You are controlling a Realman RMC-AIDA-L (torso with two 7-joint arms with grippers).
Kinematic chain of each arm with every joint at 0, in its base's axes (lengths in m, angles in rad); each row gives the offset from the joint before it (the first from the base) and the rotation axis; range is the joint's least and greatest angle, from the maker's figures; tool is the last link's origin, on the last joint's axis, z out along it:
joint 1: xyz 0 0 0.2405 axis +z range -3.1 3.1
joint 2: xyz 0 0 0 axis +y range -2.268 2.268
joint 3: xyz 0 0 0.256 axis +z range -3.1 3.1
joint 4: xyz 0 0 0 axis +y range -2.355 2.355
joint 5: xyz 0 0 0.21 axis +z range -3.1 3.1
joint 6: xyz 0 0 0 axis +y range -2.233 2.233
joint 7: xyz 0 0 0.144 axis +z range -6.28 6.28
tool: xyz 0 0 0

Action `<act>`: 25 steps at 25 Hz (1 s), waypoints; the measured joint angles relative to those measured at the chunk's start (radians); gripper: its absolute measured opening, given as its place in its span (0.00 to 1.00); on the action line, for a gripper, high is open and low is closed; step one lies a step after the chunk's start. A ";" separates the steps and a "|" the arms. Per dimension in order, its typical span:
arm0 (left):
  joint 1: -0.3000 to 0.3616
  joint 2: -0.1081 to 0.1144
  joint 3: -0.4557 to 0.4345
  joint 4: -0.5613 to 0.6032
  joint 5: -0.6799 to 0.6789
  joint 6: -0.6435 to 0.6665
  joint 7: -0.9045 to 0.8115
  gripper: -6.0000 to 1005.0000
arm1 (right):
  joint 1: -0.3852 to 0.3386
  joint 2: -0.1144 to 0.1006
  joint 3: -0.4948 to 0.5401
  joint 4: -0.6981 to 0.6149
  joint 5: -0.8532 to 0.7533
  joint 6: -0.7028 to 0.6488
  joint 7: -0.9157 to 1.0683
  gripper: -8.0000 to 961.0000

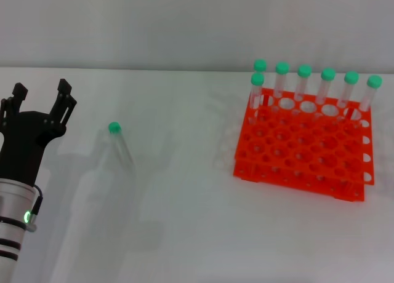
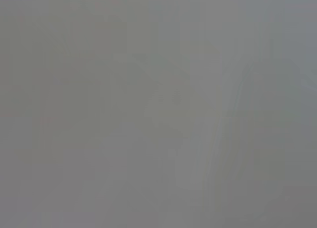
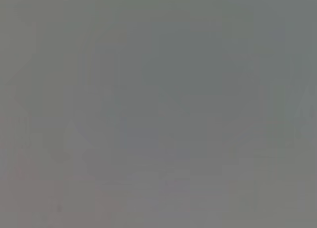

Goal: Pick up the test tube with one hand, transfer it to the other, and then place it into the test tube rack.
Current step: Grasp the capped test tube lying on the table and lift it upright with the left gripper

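A clear test tube (image 1: 120, 146) with a green cap lies flat on the white table, cap toward the far side, left of centre in the head view. My left gripper (image 1: 41, 92) hovers to the left of the tube, apart from it, fingers open with nothing between them. The orange-red test tube rack (image 1: 306, 145) stands at the right, with several green-capped tubes upright in its back row. The right gripper is out of view. Both wrist views show only a flat grey blur.
The white table (image 1: 184, 221) spreads between the lying tube and the rack and toward the near edge. A pale wall rises behind the table's far edge.
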 joint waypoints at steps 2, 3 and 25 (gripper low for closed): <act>0.000 0.000 0.002 0.000 -0.001 -0.006 -0.003 0.88 | 0.003 0.000 -0.002 0.003 0.000 0.006 0.001 0.88; 0.000 -0.001 0.003 -0.001 -0.002 -0.009 -0.007 0.88 | 0.003 0.001 -0.003 0.004 0.000 0.008 0.001 0.88; -0.169 0.018 -0.008 0.089 -0.063 -0.249 -0.215 0.87 | 0.006 -0.007 -0.084 -0.048 0.010 0.002 0.004 0.88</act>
